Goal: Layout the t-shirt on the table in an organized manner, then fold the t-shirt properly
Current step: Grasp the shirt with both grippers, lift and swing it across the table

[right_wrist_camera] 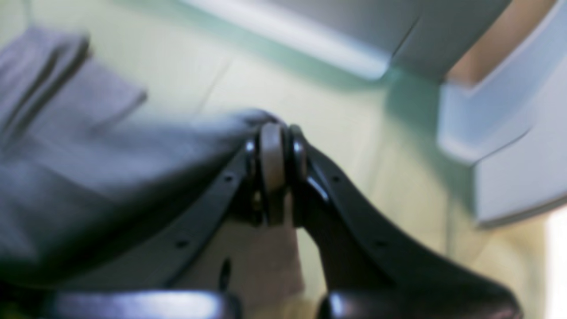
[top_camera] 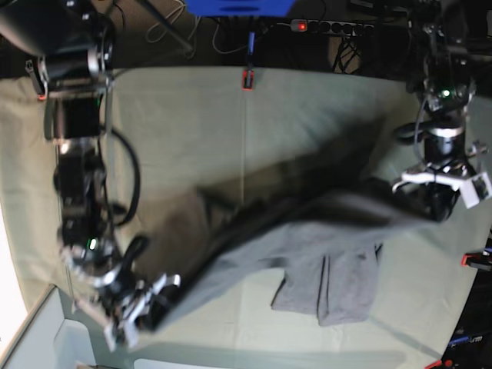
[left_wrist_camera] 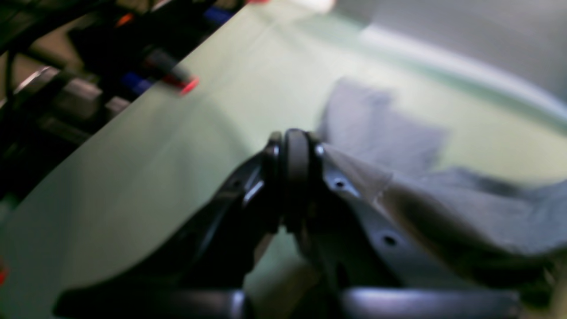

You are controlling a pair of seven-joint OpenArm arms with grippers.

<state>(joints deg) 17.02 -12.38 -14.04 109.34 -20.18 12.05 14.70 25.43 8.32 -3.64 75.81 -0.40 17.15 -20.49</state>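
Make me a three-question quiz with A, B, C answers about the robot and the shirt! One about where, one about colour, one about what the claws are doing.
1. Where is the t-shirt?
A. Stretched between both grippers above the table
B. Folded in a neat square
C. On the floor

2. What colour is the t-shirt?
A. Red
B. Grey
C. Yellow

3. What are the left gripper and the right gripper doing?
A. Both wide open
B. Only one is pinching
C. Both shut on the t-shirt

Answers:
1. A, since the base view shows the cloth hanging in a band from one arm to the other, with part drooping onto the table.
2. B, because it looks grey against the pale green cover.
3. C, as each wrist view shows closed fingertips with grey cloth running from them.
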